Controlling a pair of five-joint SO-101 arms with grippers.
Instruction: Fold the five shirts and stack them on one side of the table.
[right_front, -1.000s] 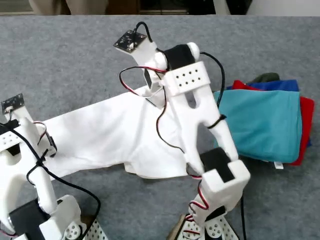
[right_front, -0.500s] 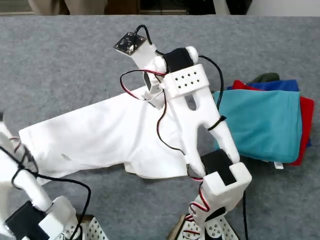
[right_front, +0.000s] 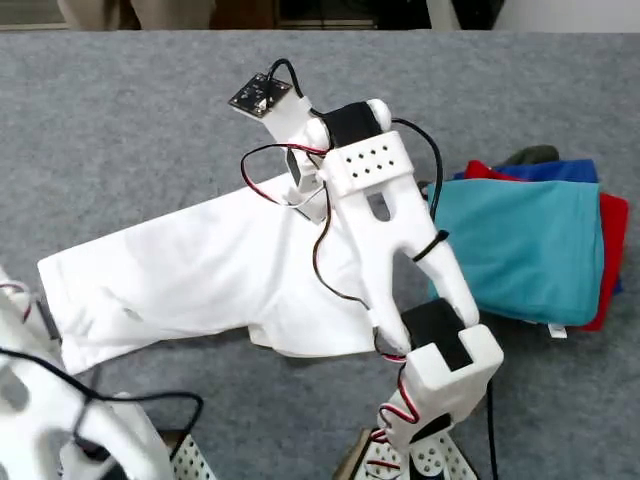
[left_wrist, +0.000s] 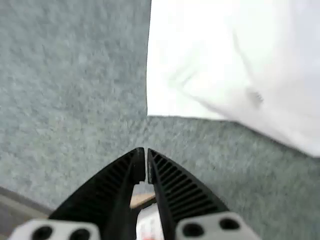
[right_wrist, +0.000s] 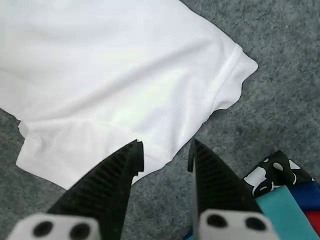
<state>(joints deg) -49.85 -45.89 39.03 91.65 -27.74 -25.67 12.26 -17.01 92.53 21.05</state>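
Observation:
A white shirt (right_front: 210, 270) lies spread over the middle and left of the table. My right gripper (right_wrist: 165, 145) hangs open just above the shirt's far right part, near a sleeve (right_wrist: 234, 75), with nothing between its fingers. In the high view that arm (right_front: 370, 190) stretches over the shirt. My left gripper (left_wrist: 146, 151) is shut and empty, off the shirt over bare table, a short way from the shirt's left corner (left_wrist: 165, 100). A stack of folded shirts (right_front: 535, 245), teal on top of blue, red and a dark one, sits at the right.
The grey table (right_front: 130, 110) has free room behind the shirt and at the far left. The left arm's base (right_front: 70, 430) stands at the front left corner, the right arm's base (right_front: 440, 400) at the front middle, close to the stack.
My left gripper rose away from the shirt's left edge and drew back toward the front left corner. That end of the shirt now lies flat. The right arm shifted only slightly.

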